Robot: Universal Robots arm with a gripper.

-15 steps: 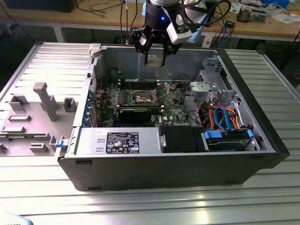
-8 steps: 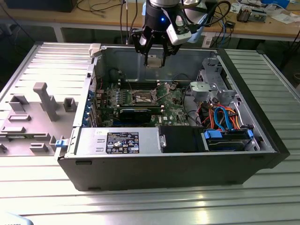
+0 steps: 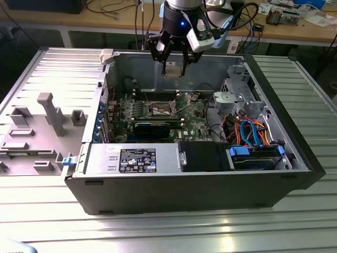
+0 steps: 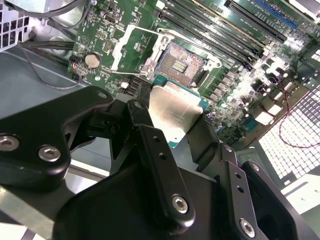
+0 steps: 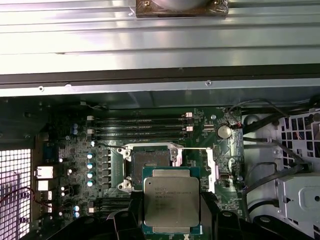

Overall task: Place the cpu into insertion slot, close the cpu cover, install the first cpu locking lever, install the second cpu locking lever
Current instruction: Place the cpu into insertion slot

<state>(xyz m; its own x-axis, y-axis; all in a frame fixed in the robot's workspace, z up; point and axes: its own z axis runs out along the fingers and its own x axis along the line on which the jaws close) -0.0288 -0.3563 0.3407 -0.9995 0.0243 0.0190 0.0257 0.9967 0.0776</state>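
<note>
End effector (image 3: 174, 64) grips the cpu (image 5: 170, 202) by its edges, flat, metal top showing in both wrist views. Insertion slot (image 5: 150, 167) lies below the fingertips, apart from the chip, w/ cpu cover (image 4: 118, 49) swung open beside it.

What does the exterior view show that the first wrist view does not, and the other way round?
The exterior view adds the grey moulded panel beside the black computer case, and blue and orange cables inside it. The first wrist view adds the round silver coin battery. Both share the green circuit board, the square insertion slot with dark centre, and the gripper shut on the small square silvery cpu.
</note>
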